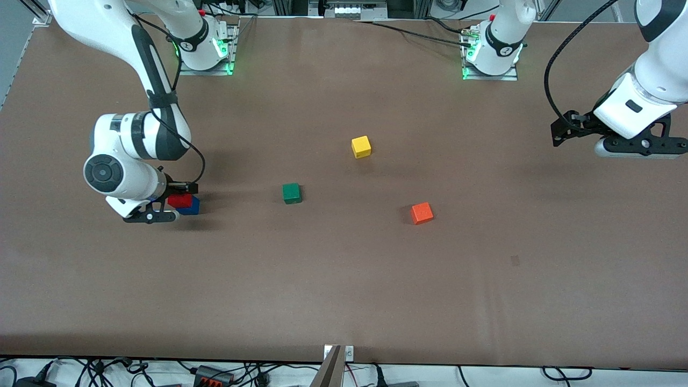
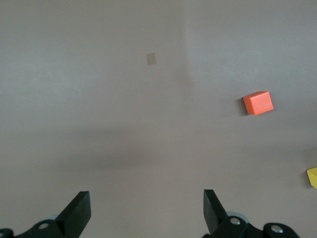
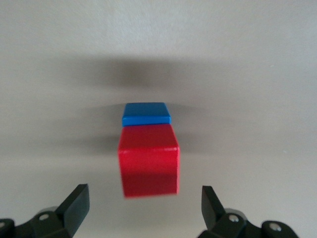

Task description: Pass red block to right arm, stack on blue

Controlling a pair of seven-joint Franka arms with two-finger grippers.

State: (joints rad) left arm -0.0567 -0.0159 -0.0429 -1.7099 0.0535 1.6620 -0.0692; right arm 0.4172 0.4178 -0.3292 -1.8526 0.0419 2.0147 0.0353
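Orange-red cube (image 1: 422,213) lies nearest on the bench (image 1: 344,295). Red block (image 3: 148,166) sits on blue (image 3: 146,113), between the right end effector's (image 3: 143,206) wide fingers, released. Left end effector (image 2: 146,213) waits, wide, empty.

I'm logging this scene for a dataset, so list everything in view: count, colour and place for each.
Red block: one, red, on the blue block, at the right arm's end.
Blue block: one, blue, under the red.
Green block: one, green, mid-table.
Yellow block: one, yellow, farther from the camera than the green.
Orange block: one, orange, toward the left arm's end.
Table: one, brown.
Right end effector: open around the red block.
Left end effector: open, over bare table, waiting.
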